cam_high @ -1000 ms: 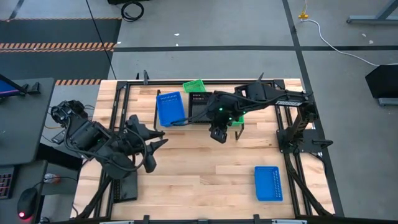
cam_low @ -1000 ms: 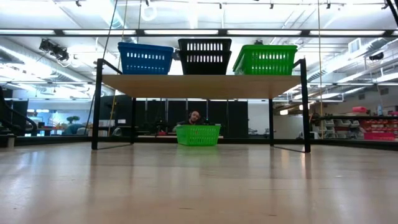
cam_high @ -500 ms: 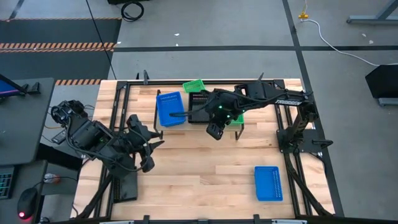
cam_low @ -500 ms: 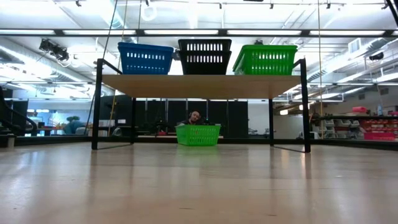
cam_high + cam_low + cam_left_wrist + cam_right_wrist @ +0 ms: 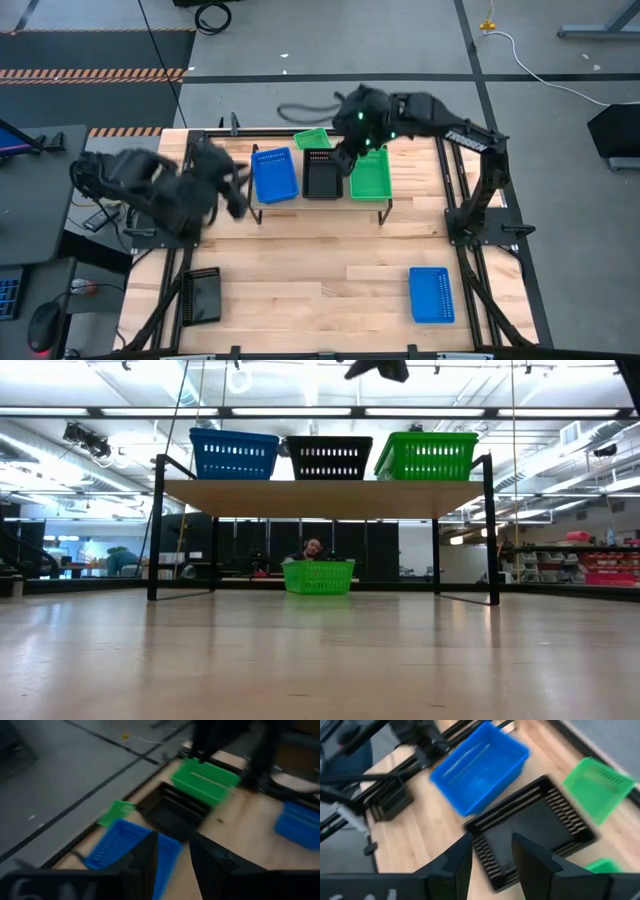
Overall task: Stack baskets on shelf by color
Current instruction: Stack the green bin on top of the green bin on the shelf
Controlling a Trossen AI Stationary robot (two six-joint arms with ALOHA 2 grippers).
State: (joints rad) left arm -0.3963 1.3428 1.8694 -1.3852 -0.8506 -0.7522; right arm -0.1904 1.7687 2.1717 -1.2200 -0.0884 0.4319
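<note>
1. No basket is held: the left gripper (image 5: pixel 172 865) and right gripper (image 5: pixel 492 865) are seen parted and empty, above the shelf (image 5: pixel 320 498).
2. Both arms are moving toward the table's far edge; the loose blue basket (image 5: pixel 431 294) lies at the table's near right, long axis running near-to-far.

Large light wooden tabletop (image 5: pixel 330 280) with black frame. Beyond its far edge: grey floor (image 5: pixel 300 50), black coiled cable (image 5: pixel 212 15); white cord (image 5: pixel 540 65) toward far right. Dark desk (image 5: pixel 35 200) beside its left edge.
</note>
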